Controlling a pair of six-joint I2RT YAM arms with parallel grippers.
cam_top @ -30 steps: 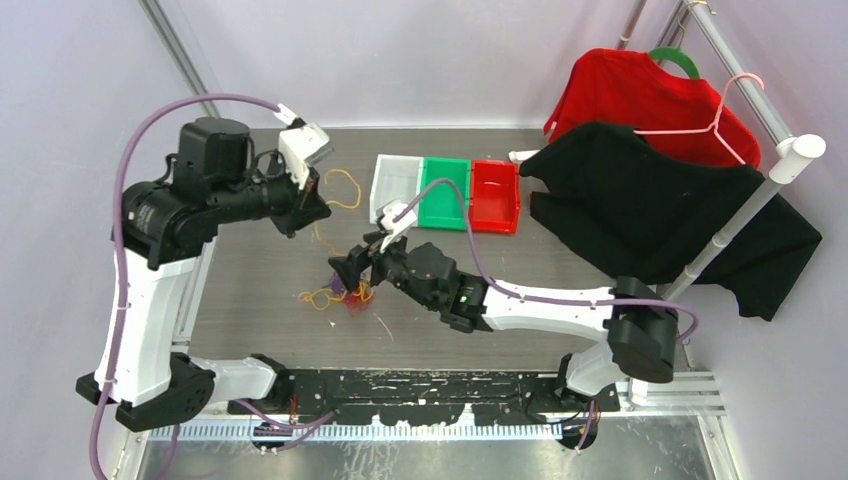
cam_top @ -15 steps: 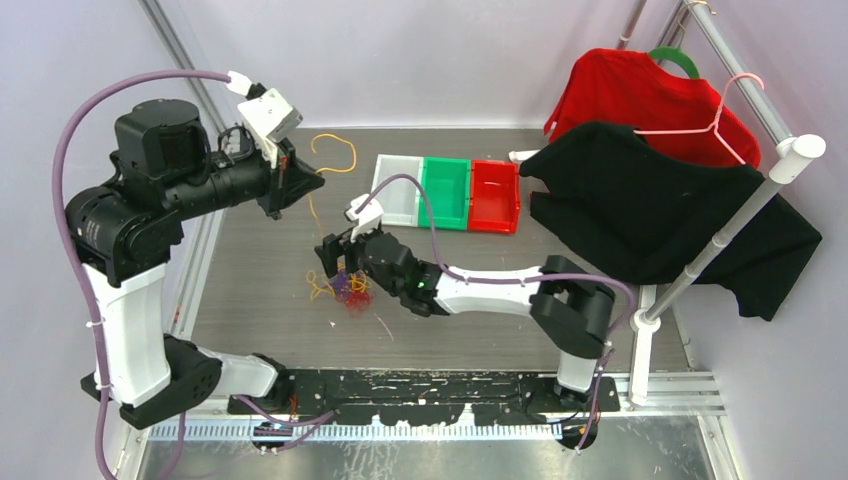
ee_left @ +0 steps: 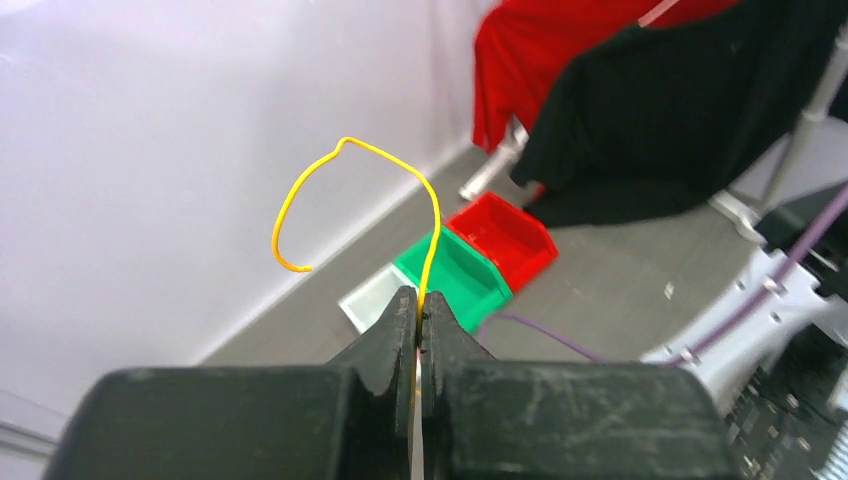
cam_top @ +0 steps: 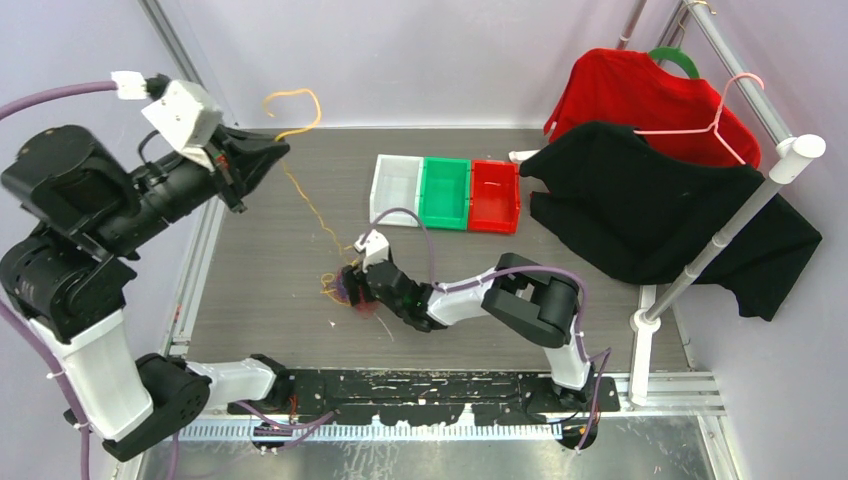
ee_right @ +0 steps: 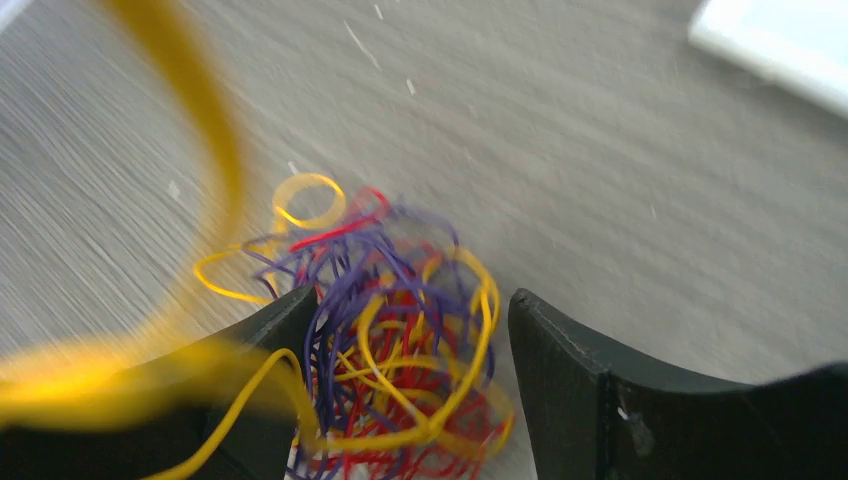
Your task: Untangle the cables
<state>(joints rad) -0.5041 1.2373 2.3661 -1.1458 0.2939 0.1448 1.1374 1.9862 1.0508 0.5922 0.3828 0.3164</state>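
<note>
The cables lie as a small tangled clump (cam_top: 352,298) of yellow, red and purple strands on the grey table (cam_top: 260,270). My right gripper (cam_top: 355,283) is down over the clump (ee_right: 400,350). It is open (ee_right: 412,300), with one finger on each side of the strands; the right finger stands clear of them. My left gripper (cam_top: 280,150) is raised high at the back left, shut (ee_left: 418,300) on the yellow cable (ee_left: 350,150). That yellow cable (cam_top: 300,190) runs taut down to the clump, and its free end curls above the fingers.
White (cam_top: 395,188), green (cam_top: 446,193) and red (cam_top: 495,196) bins stand in a row at the back middle. A black garment (cam_top: 650,215) and a red one (cam_top: 640,95) hang from a rack (cam_top: 790,160) on the right.
My left arm has risen and swung left, drawing the yellow cable up and taut. My right gripper has come down over the clump and its jaws have narrowed.
</note>
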